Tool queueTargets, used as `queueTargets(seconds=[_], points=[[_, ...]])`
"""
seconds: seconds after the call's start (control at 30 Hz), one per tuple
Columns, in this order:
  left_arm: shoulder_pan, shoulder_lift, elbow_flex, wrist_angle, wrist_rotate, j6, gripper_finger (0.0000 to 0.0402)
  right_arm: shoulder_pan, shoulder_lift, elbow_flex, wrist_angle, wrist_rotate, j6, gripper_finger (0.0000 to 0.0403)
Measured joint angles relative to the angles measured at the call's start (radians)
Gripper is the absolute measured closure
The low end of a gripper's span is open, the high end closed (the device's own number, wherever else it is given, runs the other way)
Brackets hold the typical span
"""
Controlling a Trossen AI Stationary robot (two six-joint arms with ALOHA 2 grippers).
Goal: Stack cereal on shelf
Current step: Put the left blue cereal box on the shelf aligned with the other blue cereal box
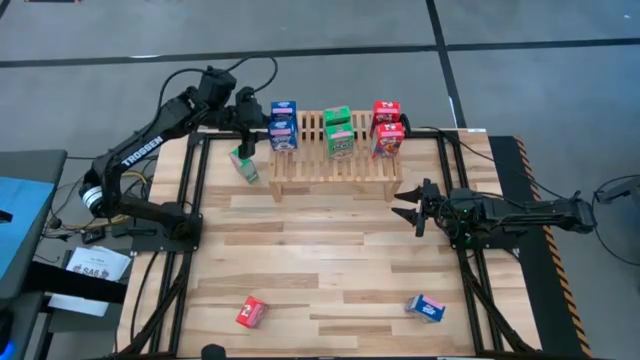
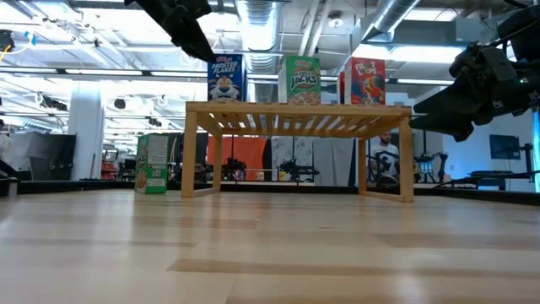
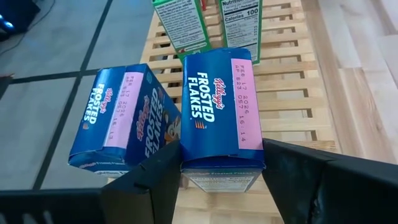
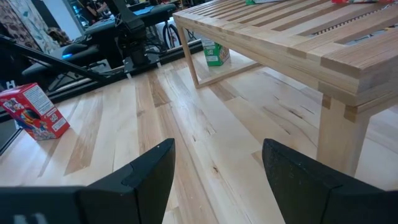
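Presently, step in hand: a blue cereal box [image 3: 221, 118] is being set on the shelf [image 1: 335, 165], at its left end, judged from the grip and the box's place over the slats.
Held box: it is pinched between the fingers of the left end effector [image 3: 221, 171] and stands beside a second blue box [image 3: 121, 121] at the shelf's left end.
Other boxes on the shelf: two green boxes [image 1: 339, 132] are placed at the middle, two red boxes [image 1: 387, 128] at the right end.
Boxes off the shelf: a green box [image 1: 243, 164] is seen on the desk [image 1: 330, 270] just left of the shelf; a red box [image 1: 250, 312] and a blue box [image 1: 427, 308] lie well in front of the shelf.
Right end effector [image 1: 412, 205]: it is held spread and empty, just off the shelf's front right corner.
Next move: whether the held box already rests on the slats cannot be told; it should be settled upright and level with its neighbour, then released without being tipped.
After that: three boxes are left to be fetched, the green one being nearest.
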Motion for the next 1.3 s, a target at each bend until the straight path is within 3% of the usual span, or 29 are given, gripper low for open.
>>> queueTargets(seconds=[0.23, 0.93, 1.3], points=[[0.0, 0.0, 0.0, 0.0, -0.002, -0.008, 0.0183, 0.0, 0.0, 0.0, 0.0, 0.0, 0.0, 0.0137], [0.0, -0.055, 0.027, -0.008, -0.042, -0.079, 0.0154, 0.0, 0.0, 0.0, 0.0, 0.0, 0.0, 0.0137], [-0.023, -0.116, 0.02, -0.193, -0.137, -0.116, 0.0154, 0.0, 0.0, 0.0, 0.0, 0.0, 0.0, 0.0137]])
